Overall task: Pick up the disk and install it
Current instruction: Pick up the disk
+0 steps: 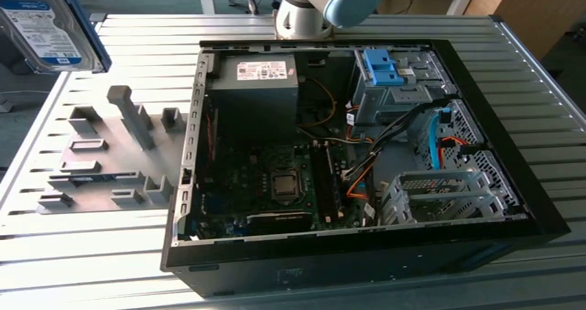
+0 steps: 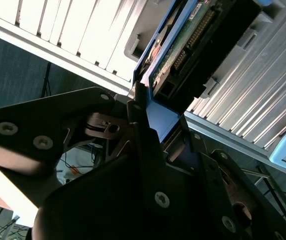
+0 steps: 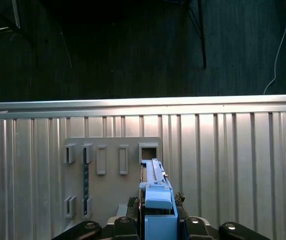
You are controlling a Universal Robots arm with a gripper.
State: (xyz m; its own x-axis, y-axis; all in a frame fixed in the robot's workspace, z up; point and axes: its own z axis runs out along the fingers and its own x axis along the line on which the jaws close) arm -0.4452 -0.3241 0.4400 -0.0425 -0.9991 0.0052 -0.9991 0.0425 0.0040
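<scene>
Jaws are clamped tight on the disk point(image 3: 155, 197), and I see the gripper point(image 3: 156, 220) holding it edge-on by its blue bracket in both wrist views. Beyond it sits the grey fixture plate point(image 3: 110, 195) on the slatted table point(image 3: 232, 165). In the exterior view the disk hangs high at that view's left, well apart from the open computer case point(image 1: 366, 269).

An open black computer case point(image 1: 366, 272) sits on the ribbed metal surface point(image 1: 82, 255). Inside are a grey box point(image 1: 254, 90) and a blue clip point(image 1: 383, 66). A grey holder plate point(image 1: 110, 162) lies beside it.
</scene>
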